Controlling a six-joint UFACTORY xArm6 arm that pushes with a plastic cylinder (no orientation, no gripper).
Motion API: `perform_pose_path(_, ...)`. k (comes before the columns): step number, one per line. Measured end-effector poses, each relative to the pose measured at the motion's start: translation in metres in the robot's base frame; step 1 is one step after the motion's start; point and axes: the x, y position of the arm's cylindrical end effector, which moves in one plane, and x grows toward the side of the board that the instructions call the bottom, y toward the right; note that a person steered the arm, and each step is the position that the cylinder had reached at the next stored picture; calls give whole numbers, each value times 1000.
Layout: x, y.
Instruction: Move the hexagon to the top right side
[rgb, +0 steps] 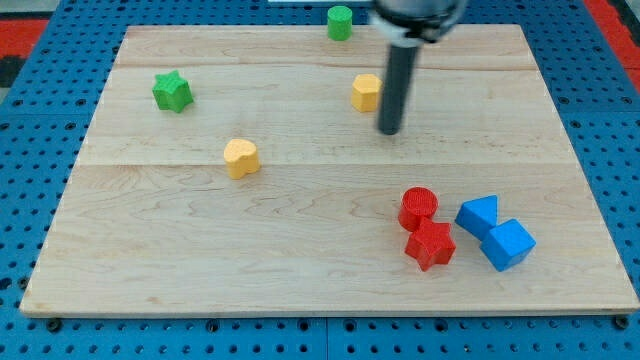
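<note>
The yellow hexagon (366, 92) lies on the wooden board (300, 260), above the middle and a little right of centre. My tip (389, 130) is just to the hexagon's lower right, a small gap away from it. The rod rises from the tip to the view's top edge.
A yellow heart (241, 158) lies left of centre. A green star (172, 91) is at the upper left and a green cylinder (340, 22) at the top edge. A red cylinder (418, 208), red star (430, 245), blue triangle (479, 215) and blue cube (507, 245) cluster at the lower right.
</note>
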Motion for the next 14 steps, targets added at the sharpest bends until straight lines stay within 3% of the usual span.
perform_pose_path(1,-36,6)
perform_pose_path(2,-81,55)
perform_pose_path(3,-59,48)
perform_pose_path(4,-33,-6)
perform_pose_path(5,-89,-13)
perform_pose_path(6,-117,59)
perform_pose_path(8,-78,114)
perform_pose_path(9,-86,174)
perform_pose_path(10,-128,174)
perform_pose_path(11,-105,189)
perform_pose_path(12,-87,136)
perform_pose_path(14,-120,126)
